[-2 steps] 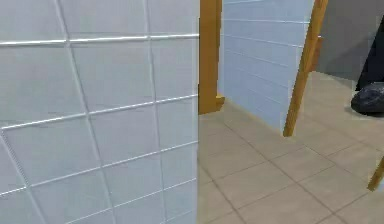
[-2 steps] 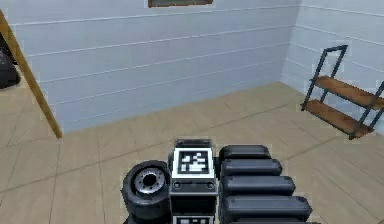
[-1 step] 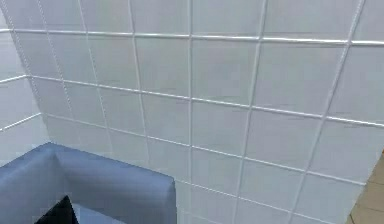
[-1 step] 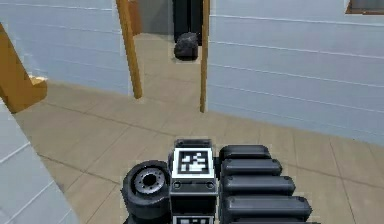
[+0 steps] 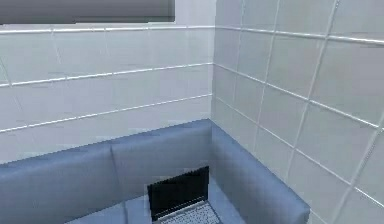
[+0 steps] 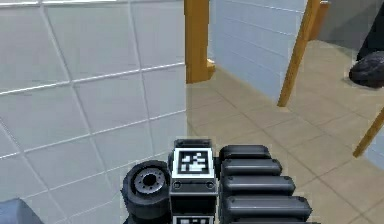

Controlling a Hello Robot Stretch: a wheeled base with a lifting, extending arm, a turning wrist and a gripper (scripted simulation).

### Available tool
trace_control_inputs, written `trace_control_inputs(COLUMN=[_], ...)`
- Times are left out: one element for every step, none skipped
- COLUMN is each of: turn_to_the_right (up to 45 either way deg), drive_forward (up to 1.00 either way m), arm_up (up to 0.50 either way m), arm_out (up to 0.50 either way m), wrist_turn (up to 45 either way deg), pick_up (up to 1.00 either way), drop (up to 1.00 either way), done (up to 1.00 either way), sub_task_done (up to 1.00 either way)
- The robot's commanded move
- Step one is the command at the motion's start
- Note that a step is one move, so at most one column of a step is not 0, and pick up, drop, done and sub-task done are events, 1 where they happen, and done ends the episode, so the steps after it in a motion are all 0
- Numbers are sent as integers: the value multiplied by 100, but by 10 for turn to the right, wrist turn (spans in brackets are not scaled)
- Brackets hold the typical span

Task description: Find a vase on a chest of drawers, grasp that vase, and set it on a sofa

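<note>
A blue-grey corner sofa (image 5: 110, 165) runs along the white tiled walls in the forward view, and an open dark laptop (image 5: 182, 197) lies on its seat. In the arm side view the arm's ribbed dark bar (image 6: 255, 185) rises from the bottom edge, with a white square marker (image 6: 195, 165) at its end. Left of the marker sits the gripper's dark round body (image 6: 150, 192). Its far end is cut off by the bottom edge, so I cannot tell whether it holds anything. A sliver of blue sofa (image 6: 10, 212) shows at the bottom left corner.
A white tiled wall (image 6: 80, 90) stands close on the arm side view's left. A wooden post (image 6: 197, 40) marks its end, with tan floor (image 6: 260, 115) beyond. Slanted wooden door-frame posts and a dark object (image 6: 368, 68) stand at the upper right. A dark frame (image 5: 85, 10) hangs above the sofa.
</note>
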Motion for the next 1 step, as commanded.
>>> trace_control_inputs(turn_to_the_right=[-450], drive_forward=[0], arm_up=[0], arm_out=[0], wrist_turn=[0], pick_up=[0], drop=[0], done=[0], sub_task_done=[0])
